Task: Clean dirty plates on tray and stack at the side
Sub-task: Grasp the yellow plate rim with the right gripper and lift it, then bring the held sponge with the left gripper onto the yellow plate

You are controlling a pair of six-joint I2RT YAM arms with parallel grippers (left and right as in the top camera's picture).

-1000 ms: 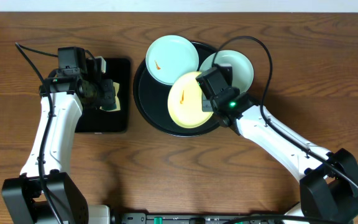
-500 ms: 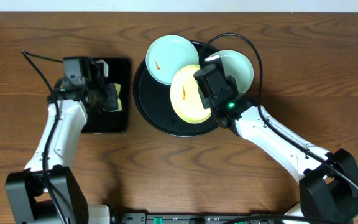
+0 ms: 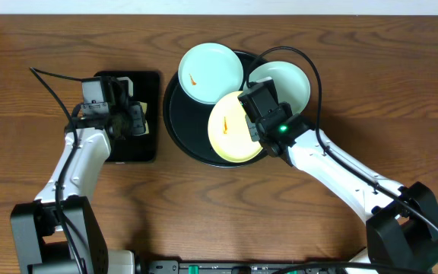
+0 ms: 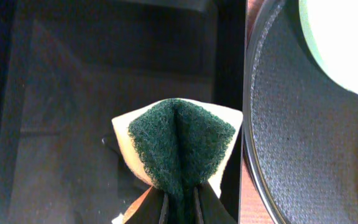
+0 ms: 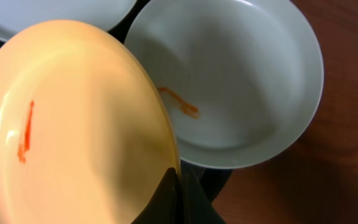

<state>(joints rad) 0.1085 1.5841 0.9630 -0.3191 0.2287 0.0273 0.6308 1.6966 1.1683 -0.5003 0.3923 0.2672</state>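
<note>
The pale yellow plate (image 3: 228,128) with an orange smear lies tilted over the round black tray (image 3: 175,125). My right gripper (image 3: 255,120) is shut on its right rim, and in the right wrist view the fingertips (image 5: 178,186) pinch the yellow plate (image 5: 73,124) at its edge. One turquoise plate (image 3: 210,72) rests on the tray's far left; another turquoise plate (image 3: 286,82), smeared orange (image 5: 180,101), sits at the far right. My left gripper (image 3: 131,120) is shut on a folded green and yellow sponge (image 4: 179,143), held above the rectangular tray.
A smaller rectangular black tray (image 3: 128,152) lies left of the round tray, its dark floor (image 4: 73,93) under the sponge. The round tray's textured floor (image 4: 303,155) shows at the right of the left wrist view. Bare wooden table (image 3: 204,213) surrounds both trays.
My left gripper has shifted a little right and nearer with the sponge pinched in it. The right gripper keeps its hold on the yellow plate, which has barely moved.
</note>
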